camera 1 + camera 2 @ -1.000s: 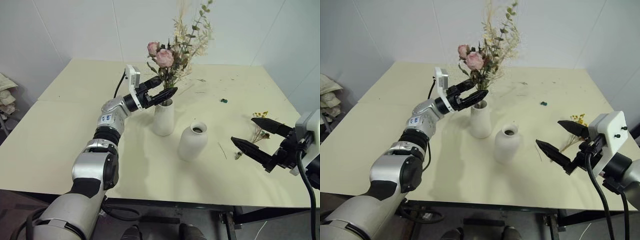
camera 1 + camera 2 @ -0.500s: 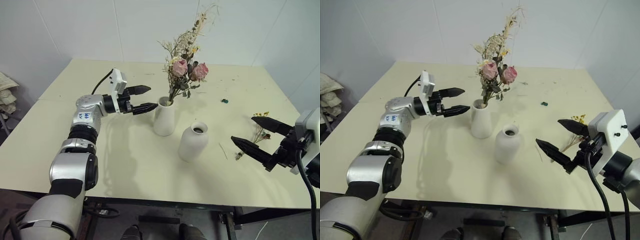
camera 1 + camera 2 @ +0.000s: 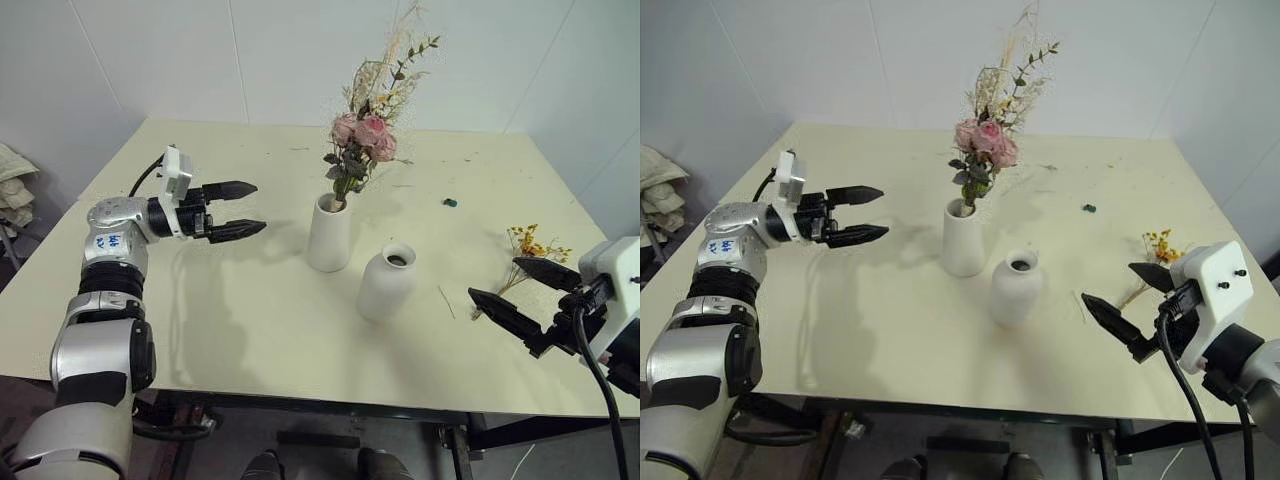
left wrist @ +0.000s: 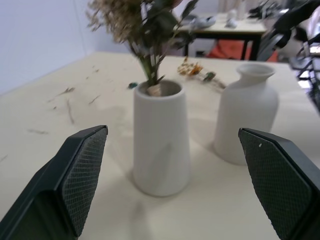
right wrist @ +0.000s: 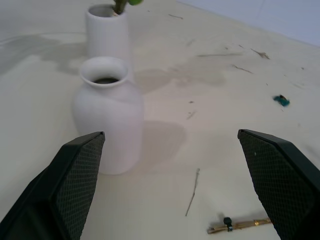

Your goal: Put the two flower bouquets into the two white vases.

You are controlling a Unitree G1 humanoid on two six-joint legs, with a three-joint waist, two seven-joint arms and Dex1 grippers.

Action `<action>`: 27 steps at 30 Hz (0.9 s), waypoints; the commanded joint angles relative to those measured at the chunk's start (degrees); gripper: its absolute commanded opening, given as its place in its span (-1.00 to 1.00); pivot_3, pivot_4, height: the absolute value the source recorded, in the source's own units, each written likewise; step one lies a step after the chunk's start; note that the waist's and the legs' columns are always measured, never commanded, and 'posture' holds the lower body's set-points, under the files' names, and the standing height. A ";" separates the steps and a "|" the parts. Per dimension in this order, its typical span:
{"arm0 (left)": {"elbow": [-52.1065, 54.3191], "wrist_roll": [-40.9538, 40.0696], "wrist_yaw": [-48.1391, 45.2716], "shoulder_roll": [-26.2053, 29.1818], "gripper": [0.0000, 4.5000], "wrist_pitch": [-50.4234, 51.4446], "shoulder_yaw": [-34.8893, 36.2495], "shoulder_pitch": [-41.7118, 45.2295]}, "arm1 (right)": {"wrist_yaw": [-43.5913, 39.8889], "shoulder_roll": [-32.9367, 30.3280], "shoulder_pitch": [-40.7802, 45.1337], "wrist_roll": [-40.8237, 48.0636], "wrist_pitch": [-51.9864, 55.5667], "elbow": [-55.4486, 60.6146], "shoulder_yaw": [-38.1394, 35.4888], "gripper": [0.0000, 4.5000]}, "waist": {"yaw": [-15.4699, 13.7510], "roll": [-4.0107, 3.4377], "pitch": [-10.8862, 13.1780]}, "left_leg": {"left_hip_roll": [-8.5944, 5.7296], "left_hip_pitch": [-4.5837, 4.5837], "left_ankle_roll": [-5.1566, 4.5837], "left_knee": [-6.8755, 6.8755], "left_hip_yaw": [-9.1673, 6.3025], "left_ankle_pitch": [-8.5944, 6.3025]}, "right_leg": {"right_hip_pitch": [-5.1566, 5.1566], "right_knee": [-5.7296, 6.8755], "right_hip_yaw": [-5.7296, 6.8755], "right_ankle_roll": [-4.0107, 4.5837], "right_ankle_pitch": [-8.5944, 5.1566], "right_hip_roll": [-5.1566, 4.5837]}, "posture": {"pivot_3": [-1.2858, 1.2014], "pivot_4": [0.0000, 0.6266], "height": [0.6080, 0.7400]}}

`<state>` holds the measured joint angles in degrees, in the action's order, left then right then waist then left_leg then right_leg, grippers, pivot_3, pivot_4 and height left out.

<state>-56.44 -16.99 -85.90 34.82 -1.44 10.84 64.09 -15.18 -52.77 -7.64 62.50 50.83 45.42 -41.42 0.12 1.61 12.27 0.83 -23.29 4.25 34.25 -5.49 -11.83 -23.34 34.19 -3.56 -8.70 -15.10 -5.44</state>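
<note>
The roses (image 3: 362,133) stand upright in the tall vase (image 3: 329,233), stems down, grasses leaning up and to my right. The short vase (image 3: 386,283) sits empty just beside it. The yellow sprig (image 3: 534,247) lies flat on the worktop (image 3: 260,300) near my right hand (image 3: 520,292), which hovers with its fingers spread and holds nothing. A small green scrap (image 3: 449,202) lies further back. Since a second ago my left hand (image 3: 240,209) has pulled away left from the roses, fingers wide apart.
</note>
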 commanded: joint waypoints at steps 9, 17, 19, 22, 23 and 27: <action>12.99 -10.40 -6.39 2.90 0.99 9.39 -0.93 -7.09 | 19.82 -0.45 13.52 -0.48 14.08 -14.27 8.16 1.00 | 0.53 -0.02 -0.01 | 0.05 0.03 -0.02 -0.01 0.00 0.01 | -0.02 0.05 -0.01 0.05 0.00 0.01 | 0.03 -0.52 1.00; 17.20 -14.66 -6.60 4.60 0.99 9.12 -0.98 -10.18 | 26.21 3.22 27.71 -6.24 20.99 -26.31 16.85 1.00 | 0.66 -0.02 -0.01 | 0.04 0.02 -0.02 0.00 0.00 0.01 | -0.09 0.19 -0.01 0.06 0.00 0.02 | 0.03 -0.52 1.00; 17.74 -15.17 -6.60 4.60 0.99 8.41 -0.77 -10.51 | 26.71 4.27 30.89 -8.34 22.04 -28.68 18.32 1.00 | 0.67 -0.03 -0.01 | 0.05 0.03 -0.03 -0.02 -0.01 0.02 | -0.10 0.21 -0.01 0.08 -0.02 0.03 | 0.03 -0.52 1.00; 18.26 -15.63 -6.60 4.31 0.99 7.76 -0.14 -10.93 | 28.05 6.24 36.29 -12.59 24.14 -33.84 21.14 1.00 | 0.86 -0.03 -0.01 | 0.05 0.02 -0.03 -0.05 -0.01 0.02 | -0.14 0.22 -0.01 0.07 -0.01 0.03 | 0.03 -0.52 1.00; 18.53 -15.82 -6.60 4.32 0.99 7.81 -0.19 -11.22 | 28.97 7.04 38.07 -14.44 25.01 -35.86 22.01 1.00 | 1.00 -0.03 -0.01 | 0.04 0.00 -0.03 -0.05 -0.01 0.02 | -0.16 0.22 -0.01 0.06 0.00 0.03 | 0.03 -0.52 1.00; 19.74 -16.18 -6.41 4.10 0.99 8.08 -0.04 -12.10 | 31.45 10.18 42.27 -20.87 28.27 -40.40 23.93 1.00 | 1.36 -0.03 -0.01 | 0.04 0.00 -0.03 -0.11 -0.02 0.02 | -0.17 0.22 0.00 0.06 0.00 0.03 | 0.03 -0.52 1.00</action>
<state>-38.85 -31.59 -86.07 38.50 7.03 9.89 52.24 14.88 -43.15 33.32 44.47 77.66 5.62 -17.51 1.47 1.58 12.26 0.87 -23.30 4.23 34.12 -5.50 -11.82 -23.53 34.42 -3.56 -8.64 -15.10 -5.41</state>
